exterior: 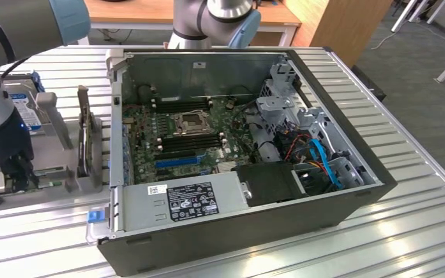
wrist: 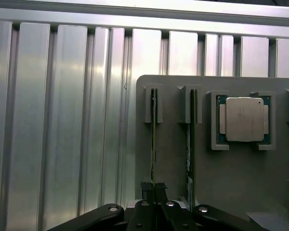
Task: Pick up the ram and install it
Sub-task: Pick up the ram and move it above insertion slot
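The ram is a thin green stick standing on edge in a slot of the grey holder. My gripper is shut on its middle, one fingertip pressed to each side. A second stick stands in the neighbouring slot, untouched. In the exterior view my gripper is lowered onto the holder at that view's left, beside the open computer case. The motherboard lies inside the case with long black slots near the processor socket.
A square silver processor chip sits in its own recess on the holder. A hard drive with a blue label and an upright card stand beside my arm. The power supply and blue cables fill the case's near side.
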`<state>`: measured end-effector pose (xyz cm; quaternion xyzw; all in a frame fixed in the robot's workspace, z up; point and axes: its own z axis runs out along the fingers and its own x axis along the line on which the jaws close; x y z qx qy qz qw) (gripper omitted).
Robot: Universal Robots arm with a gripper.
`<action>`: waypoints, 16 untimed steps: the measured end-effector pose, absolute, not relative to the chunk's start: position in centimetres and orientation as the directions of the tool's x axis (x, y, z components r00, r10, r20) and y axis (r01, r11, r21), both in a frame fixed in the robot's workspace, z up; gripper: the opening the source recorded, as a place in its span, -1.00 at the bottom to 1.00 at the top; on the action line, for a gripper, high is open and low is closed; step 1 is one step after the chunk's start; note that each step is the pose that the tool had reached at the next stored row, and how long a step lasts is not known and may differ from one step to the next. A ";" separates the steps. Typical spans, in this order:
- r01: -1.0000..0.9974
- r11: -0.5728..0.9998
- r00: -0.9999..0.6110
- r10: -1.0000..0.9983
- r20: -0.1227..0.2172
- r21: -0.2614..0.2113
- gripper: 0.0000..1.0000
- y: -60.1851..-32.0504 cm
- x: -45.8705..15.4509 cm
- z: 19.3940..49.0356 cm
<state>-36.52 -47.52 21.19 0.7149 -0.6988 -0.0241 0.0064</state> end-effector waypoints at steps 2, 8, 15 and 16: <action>-0.999 -0.023 0.022 -0.999 -0.025 0.043 -0.76 -47.5 -36.5 21.6; -0.999 -0.023 0.022 -0.999 -0.025 0.043 -0.76 -47.5 -36.5 23.1; -0.999 -0.023 0.022 -0.999 -0.026 0.043 -0.76 -47.5 -36.5 25.0; -0.999 -0.023 0.022 -0.999 -0.025 0.043 -0.76 -47.5 -36.5 25.3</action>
